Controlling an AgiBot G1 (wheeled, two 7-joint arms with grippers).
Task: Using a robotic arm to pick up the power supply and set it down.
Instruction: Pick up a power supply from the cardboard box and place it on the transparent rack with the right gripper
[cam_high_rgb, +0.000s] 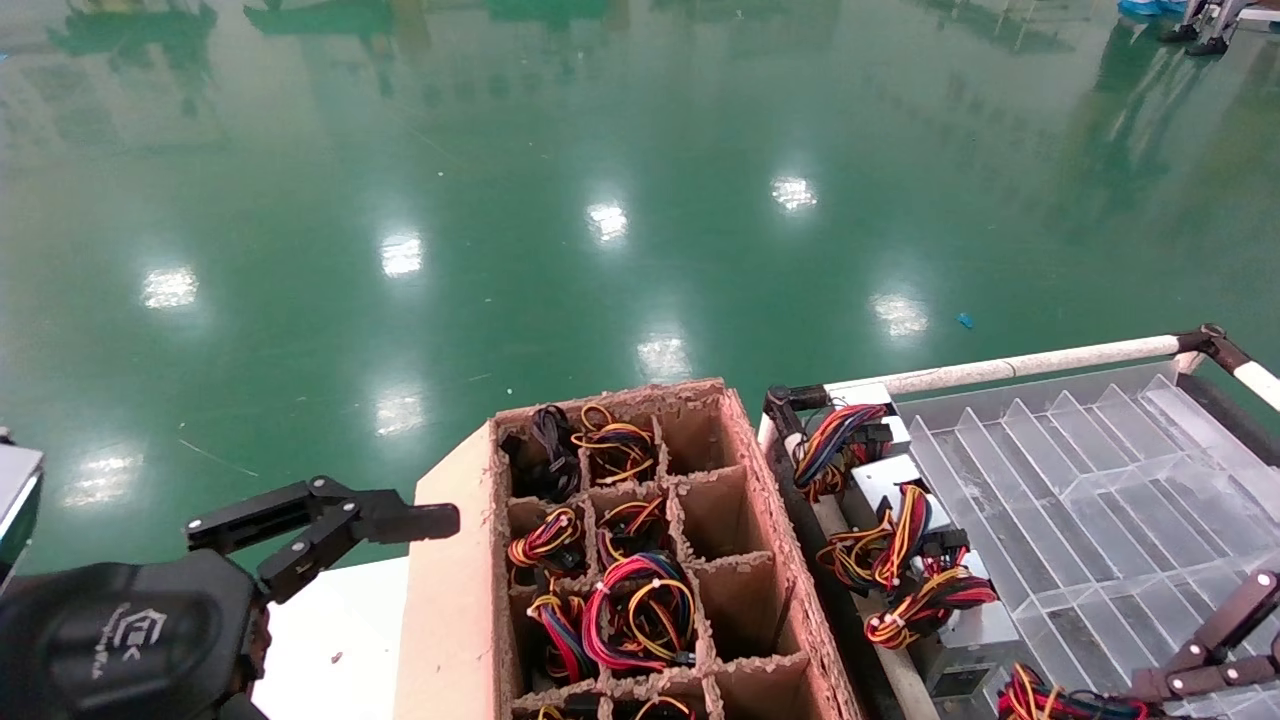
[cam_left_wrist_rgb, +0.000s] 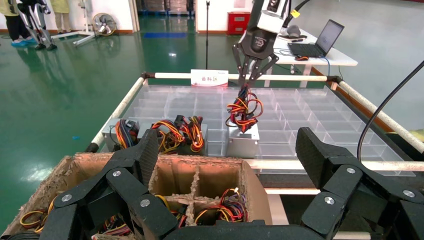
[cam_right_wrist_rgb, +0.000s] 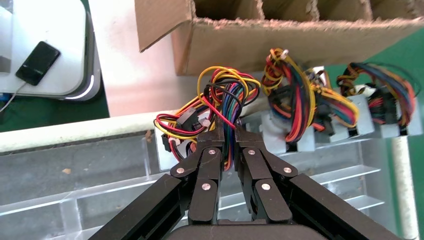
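Observation:
My right gripper is shut on the looped red, yellow and dark wire bundle of a silver power supply. In the left wrist view that gripper hangs above the supply, which stands upright at the near edge of the clear divided tray. I cannot tell whether the supply rests on the tray or hangs just above it. In the head view the right gripper shows at the bottom right with the wires. My left gripper is open and holds nothing, left of the cardboard box.
Three more power supplies stand in a row along the tray's left edge. The brown divided cardboard box holds several wire bundles. White rails frame the tray. A phone lies on a white surface left of the box in the right wrist view.

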